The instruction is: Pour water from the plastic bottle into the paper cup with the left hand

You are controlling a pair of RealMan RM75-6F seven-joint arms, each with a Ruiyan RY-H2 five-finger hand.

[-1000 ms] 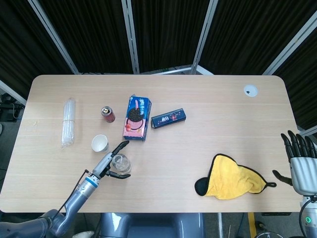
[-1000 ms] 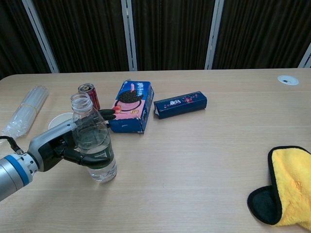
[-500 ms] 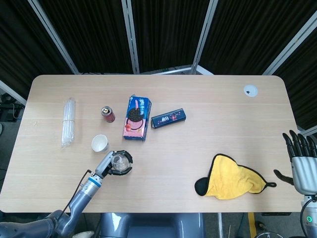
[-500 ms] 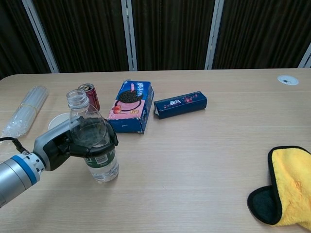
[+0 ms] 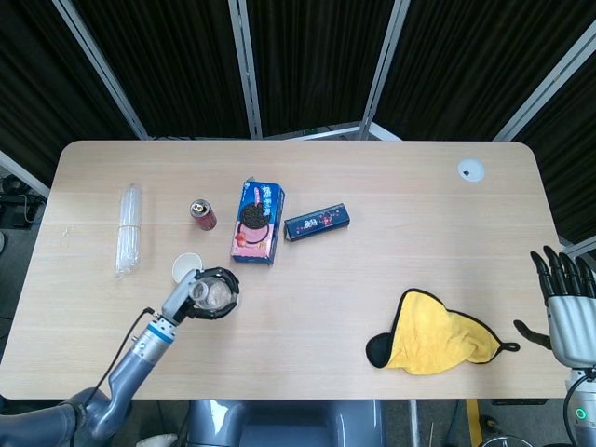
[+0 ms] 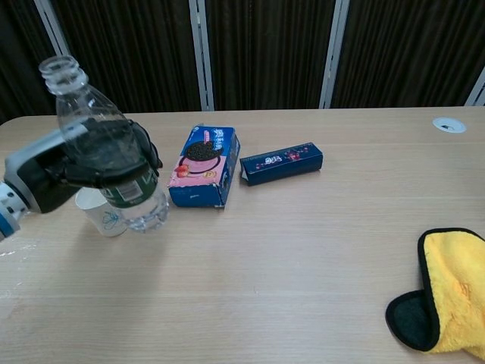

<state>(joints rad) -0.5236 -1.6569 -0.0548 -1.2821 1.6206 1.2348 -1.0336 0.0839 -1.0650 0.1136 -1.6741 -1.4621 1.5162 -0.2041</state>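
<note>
My left hand (image 6: 72, 163) grips a clear uncapped plastic bottle (image 6: 114, 152), lifted off the table and leaning a little to the left. In the head view the left hand (image 5: 191, 300) and the bottle (image 5: 212, 294) hover just right of the white paper cup (image 5: 185, 267). The paper cup (image 6: 102, 218) stands upright directly behind and below the bottle, partly hidden by it. My right hand (image 5: 566, 303) hangs at the table's right edge, fingers spread, holding nothing.
A red can (image 5: 203, 213), a blue and pink cookie box (image 5: 258, 222) and a dark blue box (image 5: 317, 222) lie beyond the cup. A bundle of clear straws (image 5: 128, 228) lies at the left. A yellow cloth (image 5: 436, 335) sits front right.
The left hand closed around the bottle and lifted it off the table. The right hand has stayed put.
</note>
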